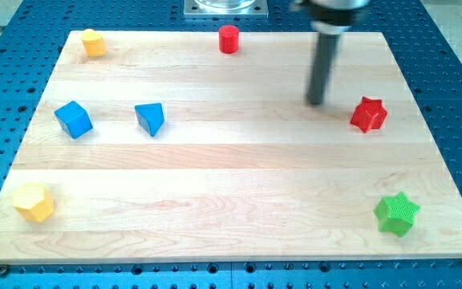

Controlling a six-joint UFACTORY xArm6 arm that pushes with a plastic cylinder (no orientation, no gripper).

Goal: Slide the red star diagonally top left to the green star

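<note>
Two stars matter for this step, and the nearer one is the green star (pixel 396 214), low on the view's right of the table (pixel 239 233), close to its bottom edge. A yellow hexagon-like block (pixel 34 201) sits about as near on the far left, well out of the way. Farther up, the red star (pixel 368 115) lies almost straight above the green one, a touch to the left and well apart from it. On the same band at the view's left are a blue cube (pixel 73 120) and a blue triangular block (pixel 149 119). My tip (pixel 317 103) is moving just left of the red star and slightly above it, with a clear gap, so nothing is being pushed yet. The tool (pixel 322 68) is a bare dark rod with no jaws to open, and it holds nothing.

As I judge it, the red star should end at the green star's upper left, so it has to travel down the view. I would bring the tip round to the star's top side, centred on it, then push steadily downward. An off-centre contact on a star point would likely spin it aside. Stop short, so the green star is not knocked toward the edge.

Farthest off, a red cylinder (pixel 228 38) and a yellow block (pixel 93 42) play no part.
</note>
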